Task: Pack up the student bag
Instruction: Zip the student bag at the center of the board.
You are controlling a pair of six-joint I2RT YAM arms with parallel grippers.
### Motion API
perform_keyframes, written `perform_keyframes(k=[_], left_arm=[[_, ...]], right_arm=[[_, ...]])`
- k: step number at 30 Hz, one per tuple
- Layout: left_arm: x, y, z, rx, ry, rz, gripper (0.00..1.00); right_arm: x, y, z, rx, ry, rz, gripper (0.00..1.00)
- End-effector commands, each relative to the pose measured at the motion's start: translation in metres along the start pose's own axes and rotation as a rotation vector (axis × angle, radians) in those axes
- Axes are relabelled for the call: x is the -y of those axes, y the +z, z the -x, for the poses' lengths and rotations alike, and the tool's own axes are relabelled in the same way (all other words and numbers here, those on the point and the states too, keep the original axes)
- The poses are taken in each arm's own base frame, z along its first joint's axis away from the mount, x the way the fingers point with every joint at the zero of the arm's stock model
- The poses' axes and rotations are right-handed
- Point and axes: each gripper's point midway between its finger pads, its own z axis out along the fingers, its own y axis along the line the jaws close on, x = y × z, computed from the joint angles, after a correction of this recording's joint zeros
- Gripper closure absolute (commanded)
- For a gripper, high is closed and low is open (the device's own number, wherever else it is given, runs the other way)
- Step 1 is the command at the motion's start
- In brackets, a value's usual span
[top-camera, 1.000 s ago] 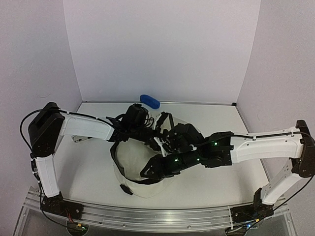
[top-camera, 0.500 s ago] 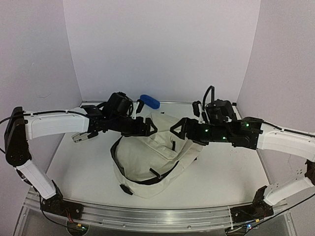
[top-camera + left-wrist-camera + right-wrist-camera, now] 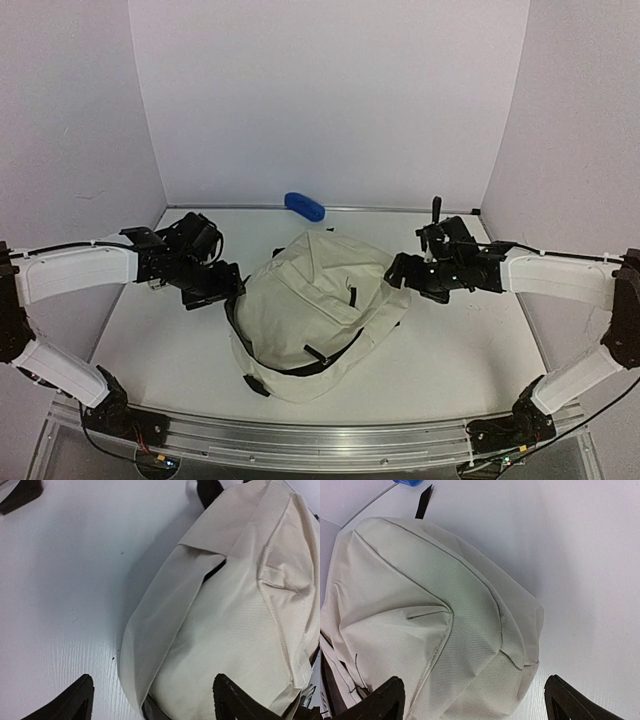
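With my left pincer (image 3: 222, 290) and right pincer (image 3: 398, 270) both wide open and empty beside the student bag (image 3: 310, 300), I'd spread its opening first, gripping fabric edges, not straps.

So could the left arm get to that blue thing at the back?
Probably yes. The left gripper is open and holds nothing, and bare table lies between it and the blue thing. The bag sits off to one side of that path.

Overhead; wrist views close over bag (image 3: 315, 300)
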Motion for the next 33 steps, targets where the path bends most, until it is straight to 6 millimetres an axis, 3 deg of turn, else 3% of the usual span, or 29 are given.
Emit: perform_keyframes(k=[1, 3, 6, 9, 12, 16, 21, 33], left_arm=[[-0.004, -0.013, 0.004, 0.027, -0.012, -0.005, 0.27], [0.026, -0.021, 0.007, 0.029, 0.08, -0.149, 0.34], [0.074, -0.041, 0.006, 0.056, 0.255, -0.338, 0.35], [0.113, -0.05, -0.013, 0.023, 0.41, -0.454, 0.35], [0.137, -0.042, -0.039, -0.091, 0.478, -0.536, 0.35], [0.15, -0.021, -0.078, -0.293, 0.507, -0.601, 0.38], [0.161, -0.005, -0.115, -0.451, 0.508, -0.685, 0.5], [0.165, -0.003, -0.139, -0.549, 0.43, -0.769, 0.55]], right_arm=[[-0.013, 0.003, 0.01, 0.019, -0.033, 0.044, 0.04], [-0.011, 0.003, 0.01, 0.02, -0.033, 0.039, 0.04], [-0.007, 0.005, 0.009, 0.021, -0.029, 0.026, 0.04], [-0.002, 0.007, 0.007, 0.021, -0.02, 0.01, 0.04], [0.0, 0.01, 0.005, 0.017, -0.014, 0.004, 0.04], [0.001, 0.013, 0.004, 0.012, -0.015, 0.001, 0.07], [0.003, 0.016, 0.003, 0.008, -0.016, -0.001, 0.14], [0.002, 0.021, -0.001, -0.001, -0.005, 0.012, 0.15]])
